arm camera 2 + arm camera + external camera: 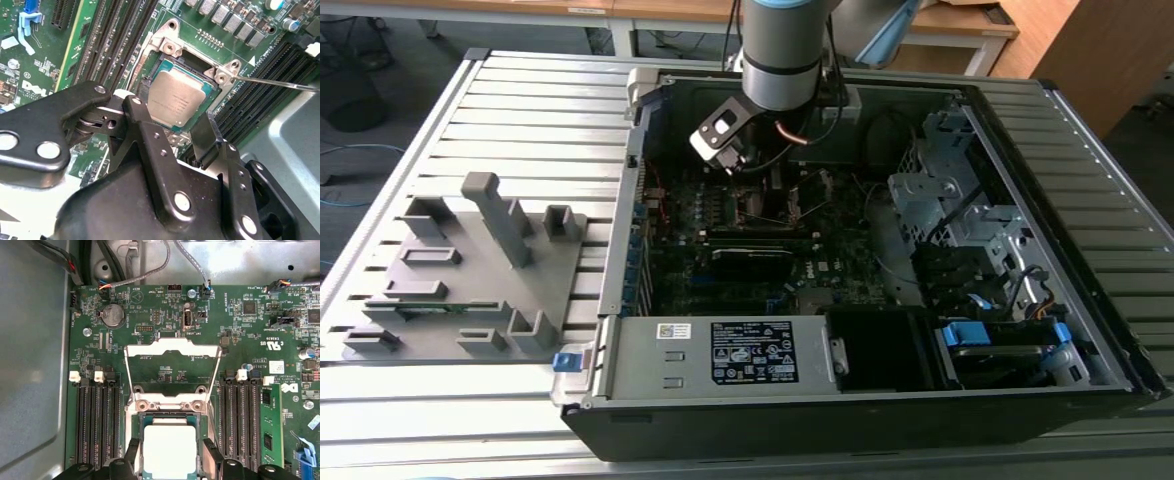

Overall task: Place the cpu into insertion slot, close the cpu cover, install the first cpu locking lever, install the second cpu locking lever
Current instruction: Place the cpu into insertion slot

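Observation:
The cpu point(170, 447) point(175, 97) lies flat in the insertion slot point(170, 406) point(170, 47), silver top up. My gripper point(171, 454) point(172, 117) point(744, 165) hangs just above it, open. Its black fingertips point(134, 452) flank the chip on two opposite sides, and I cannot tell whether they touch it. The cpu cover point(172, 347) stands swung up and open behind the socket. A thin wire locking lever point(280, 82) sticks out free beside the socket.
Black memory slots point(95, 425) run along both sides of the socket, one holding a green module point(270, 425). Cables point(150, 265) hang near the case wall. In the exterior view a grey fixture tray point(467, 270) lies left of the open computer case point(854, 400).

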Controlling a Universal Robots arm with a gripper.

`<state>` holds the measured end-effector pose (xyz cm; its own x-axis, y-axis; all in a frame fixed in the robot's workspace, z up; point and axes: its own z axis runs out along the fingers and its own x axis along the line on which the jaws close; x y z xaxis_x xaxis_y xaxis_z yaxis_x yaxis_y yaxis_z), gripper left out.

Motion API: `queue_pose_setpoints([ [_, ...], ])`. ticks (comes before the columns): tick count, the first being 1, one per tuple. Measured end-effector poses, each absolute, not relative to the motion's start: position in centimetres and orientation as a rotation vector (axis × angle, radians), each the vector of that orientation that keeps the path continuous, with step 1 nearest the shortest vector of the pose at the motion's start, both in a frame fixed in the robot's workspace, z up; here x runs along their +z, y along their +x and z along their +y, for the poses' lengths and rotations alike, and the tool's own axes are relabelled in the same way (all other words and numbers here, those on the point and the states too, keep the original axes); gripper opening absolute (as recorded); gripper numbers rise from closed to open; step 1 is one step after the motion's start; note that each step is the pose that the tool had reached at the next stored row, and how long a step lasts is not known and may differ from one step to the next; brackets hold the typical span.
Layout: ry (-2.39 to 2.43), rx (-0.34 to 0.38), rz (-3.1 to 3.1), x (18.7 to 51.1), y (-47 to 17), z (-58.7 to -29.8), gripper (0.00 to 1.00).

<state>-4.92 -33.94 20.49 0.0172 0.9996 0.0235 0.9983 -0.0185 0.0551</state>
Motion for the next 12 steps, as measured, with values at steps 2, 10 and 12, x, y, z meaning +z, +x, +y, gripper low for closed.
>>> queue_pose_setpoints([
  [2,2.224,0.086,2.185,20.53,-4.92,-33.94,0.60],
  [10,2.224,0.086,2.185,20.68,-4.92,-33.94,0.40],
  [12,2.224,0.086,2.185,20.72,-4.92,-33.94,0.34],
])
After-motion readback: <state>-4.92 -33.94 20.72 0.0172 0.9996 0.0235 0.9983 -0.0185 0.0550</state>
